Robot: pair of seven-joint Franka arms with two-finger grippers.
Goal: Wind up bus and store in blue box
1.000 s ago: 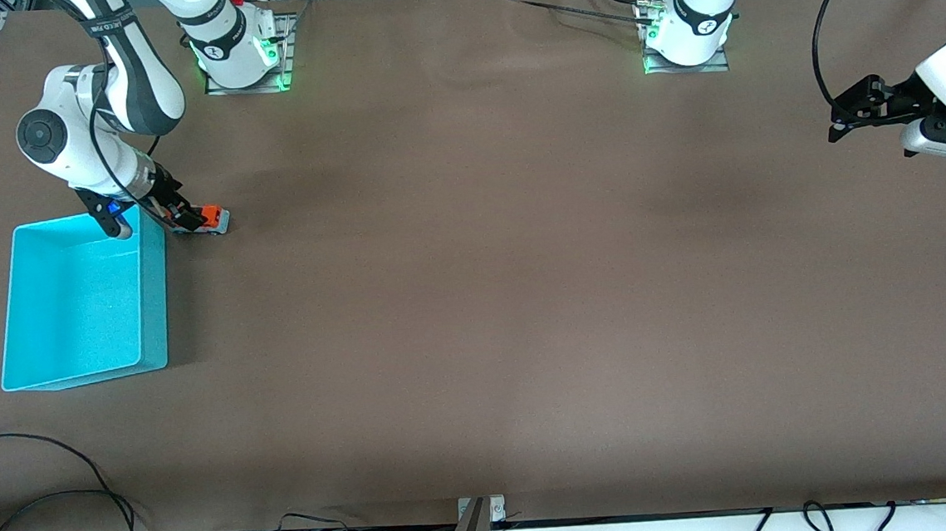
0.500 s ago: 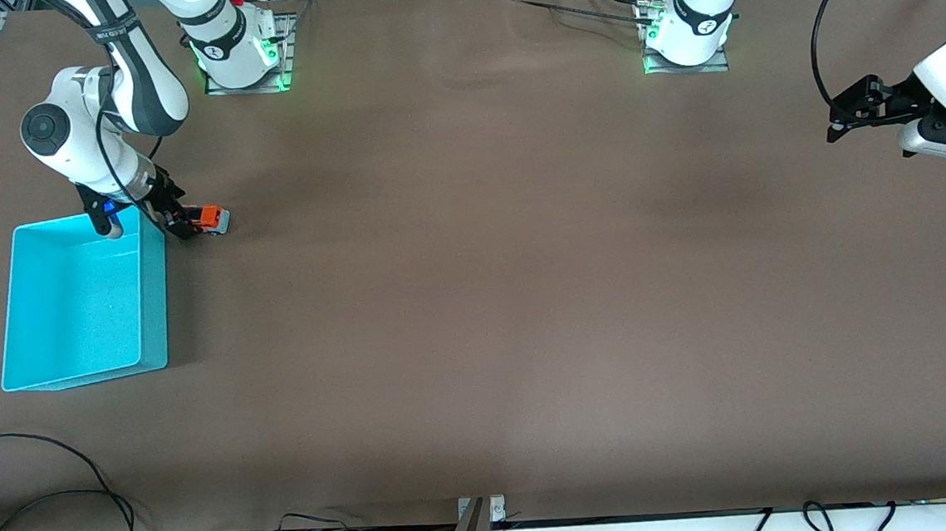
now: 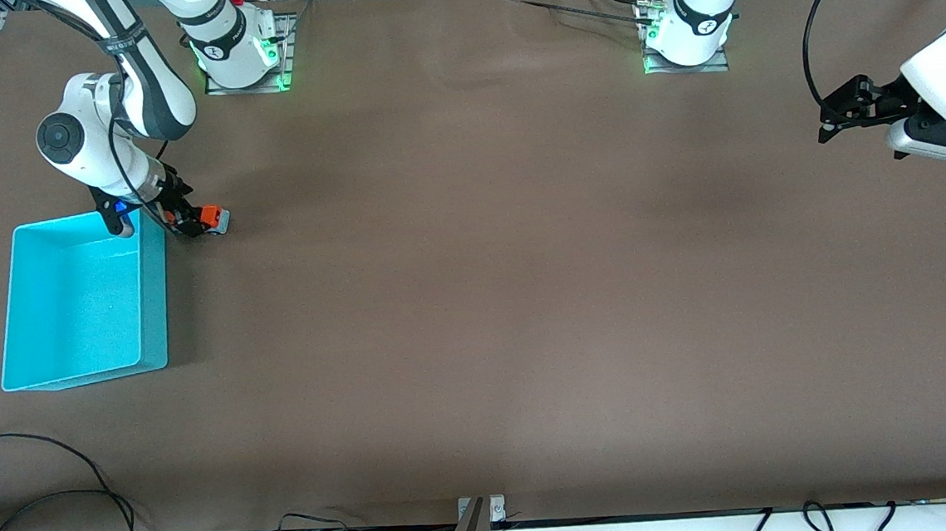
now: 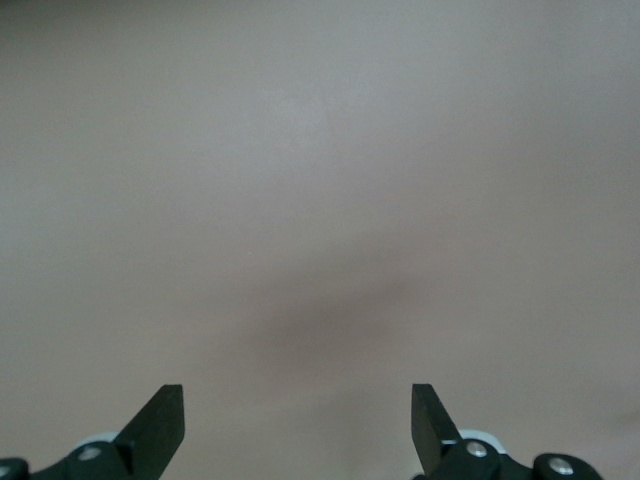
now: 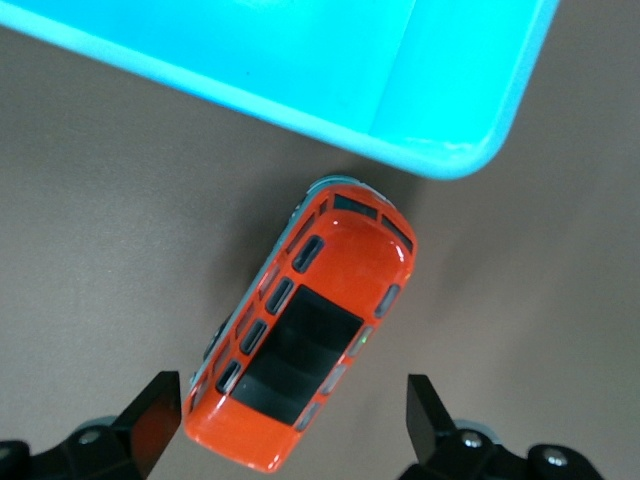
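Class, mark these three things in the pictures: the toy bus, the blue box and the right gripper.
bus (image 5: 305, 330): right wrist view, on its dark roof panel.
blue box (image 3: 67, 298): front view, on its bare floor.
right gripper (image 5: 290, 415): right wrist view, midway between its open fingertips.

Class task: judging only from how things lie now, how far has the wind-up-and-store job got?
Done: nothing visibly; the turquoise plastic box holds nothing. In hand: the right claw hangs open just over the small orange toy bus, which stands on the table beside the box's corner, ungripped. The left claw waits open over bare table at the left arm's end. Left: gripping, winding and boxing the bus.
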